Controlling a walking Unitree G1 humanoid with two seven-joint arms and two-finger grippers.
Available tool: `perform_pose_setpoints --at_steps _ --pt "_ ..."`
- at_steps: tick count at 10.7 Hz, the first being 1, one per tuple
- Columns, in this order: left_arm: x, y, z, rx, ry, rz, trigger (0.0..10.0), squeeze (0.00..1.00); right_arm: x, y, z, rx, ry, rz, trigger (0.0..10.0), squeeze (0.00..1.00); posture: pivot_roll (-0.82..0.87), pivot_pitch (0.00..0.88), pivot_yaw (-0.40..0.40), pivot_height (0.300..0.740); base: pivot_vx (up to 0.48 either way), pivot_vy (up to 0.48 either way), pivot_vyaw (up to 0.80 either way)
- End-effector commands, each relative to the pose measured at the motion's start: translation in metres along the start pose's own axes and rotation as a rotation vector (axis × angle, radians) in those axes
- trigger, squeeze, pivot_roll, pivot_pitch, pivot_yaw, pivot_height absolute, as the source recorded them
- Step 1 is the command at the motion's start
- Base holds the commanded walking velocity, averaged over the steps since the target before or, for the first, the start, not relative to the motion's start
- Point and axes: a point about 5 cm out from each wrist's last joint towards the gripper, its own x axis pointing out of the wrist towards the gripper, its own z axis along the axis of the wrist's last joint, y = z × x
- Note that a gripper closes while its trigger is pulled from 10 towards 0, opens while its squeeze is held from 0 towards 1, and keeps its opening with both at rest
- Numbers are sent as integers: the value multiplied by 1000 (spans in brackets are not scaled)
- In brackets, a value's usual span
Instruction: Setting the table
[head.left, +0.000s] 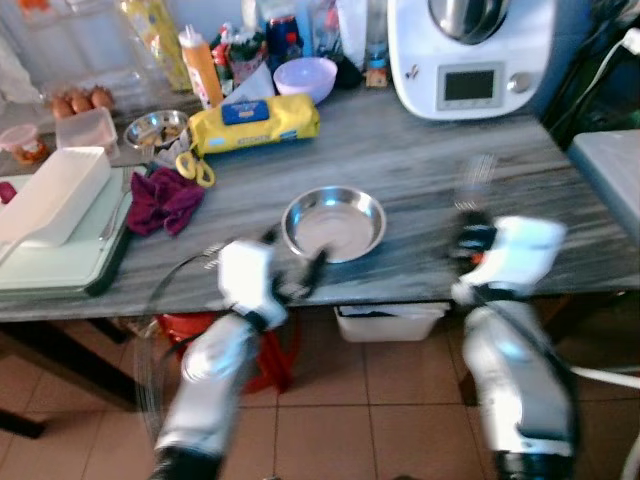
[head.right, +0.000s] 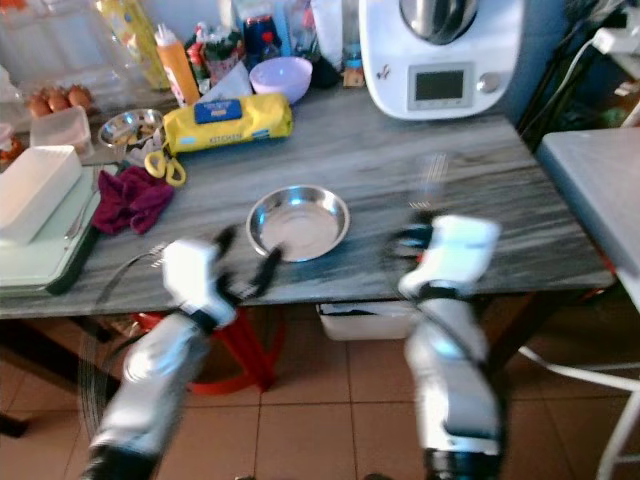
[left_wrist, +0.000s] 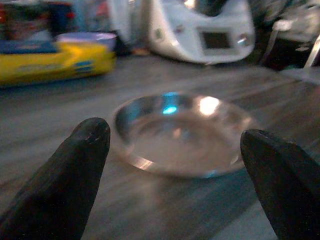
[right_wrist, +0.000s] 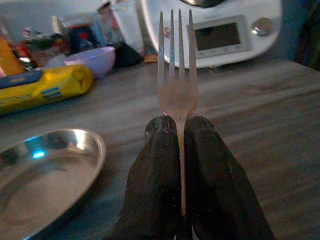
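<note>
A round steel bowl (head.left: 334, 224) sits empty on the grey wooden table (head.left: 420, 165), close to the near edge and roughly midway between the two arms.

The left arm rises from below the table edge, bent at the elbow, with its white wrist at the edge of the tabletop. The left gripper (head.left: 300, 268) points toward the bowl from the near left side. Its two black fingers (left_wrist: 65, 175) are spread wide apart with nothing between them; in the left wrist view the bowl lies framed in the gap, a little ahead of the tips and not touched.

The right arm also comes up from below, its forearm nearly upright and the wrist over the front edge of the table to the right of the bowl. The right gripper (right_wrist: 181, 131) has its fingers pressed together on the handle of a fork (right_wrist: 177, 80). The fork stands out straight past the fingertips, tines pointing toward the far side of the table, held above the tabletop beside the bowl's right rim.

Farther back lie a yellow packet (head.left: 255, 123), a lilac bowl (head.left: 306, 77) and a white kitchen machine (head.left: 468, 55). On the left are a dark red cloth (head.left: 163, 201) and a white tray (head.left: 55, 195).
</note>
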Motion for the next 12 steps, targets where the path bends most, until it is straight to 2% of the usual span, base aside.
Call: perform_pose_setpoints --at_steps 1,3,4,6,7,9,12 --pt "-3 -2 -1 8 8 -22 10000 0 -1 -3 1 -7 -8 -8 10000 0 -152 131 100 740 0 0 0" --pt "-28 8 -9 49 78 -76 10000 0 1 -17 -2 -18 6 -82 10000 0 -147 137 97 740 0 0 0" --pt "-33 10 -10 53 93 -98 10000 0 3 -21 -1 -17 9 -93 10000 0 -147 141 99 740 0 0 0" --pt "-38 10 -12 54 116 -138 10000 0 8 -29 -2 -10 31 -112 10000 0 -147 145 100 740 0 0 0" --pt "-39 7 -13 44 119 -186 10000 0 13 -32 -6 24 71 -125 10000 0 -148 147 101 740 0 0 0" --pt "-42 2 -17 39 131 -240 10000 0 31 -37 -8 72 134 -127 10000 0 -143 156 101 740 0 0 0" --pt "-45 1 -24 31 145 -244 10000 0 52 -26 -3 96 169 -67 10000 0 -133 163 100 740 0 0 0"
